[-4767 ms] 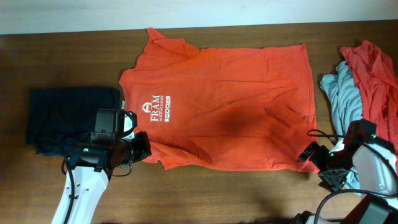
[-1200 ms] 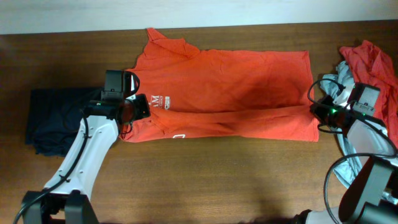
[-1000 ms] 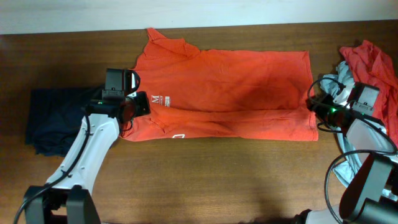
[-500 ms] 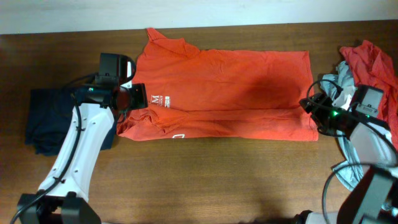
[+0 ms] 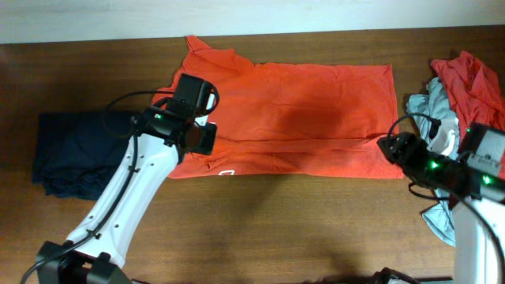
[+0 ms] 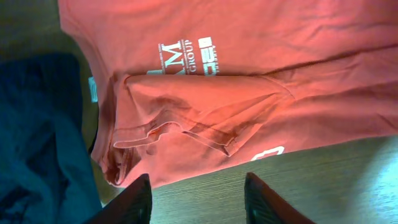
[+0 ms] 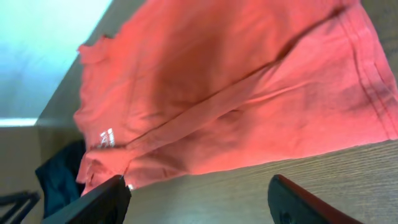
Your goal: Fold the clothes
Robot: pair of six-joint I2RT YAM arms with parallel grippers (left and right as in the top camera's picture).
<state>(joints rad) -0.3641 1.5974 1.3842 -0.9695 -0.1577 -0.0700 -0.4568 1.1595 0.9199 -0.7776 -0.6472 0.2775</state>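
My left fingers (image 6: 134, 202) and right fingers (image 7: 99, 202) hover spread and empty at either end of the orange-red T-shirt (image 5: 300, 118), lying half-folded lengthwise on the desk (image 5: 276, 229). The bunched sleeve (image 6: 155, 124) could drag the fold crooked if my next pinch catches only one layer.

The orange-red T-shirt (image 6: 261, 43) is lying on the wooden table (image 6: 323, 180), its near edge doubled over itself and hiding the bottom of the white print (image 6: 186, 57). A navy shirt (image 6: 37, 137) is touching its sleeve side. The left gripper (image 6: 198, 193) is hovering with its fingers (image 6: 134, 202) apart, gripping nothing.
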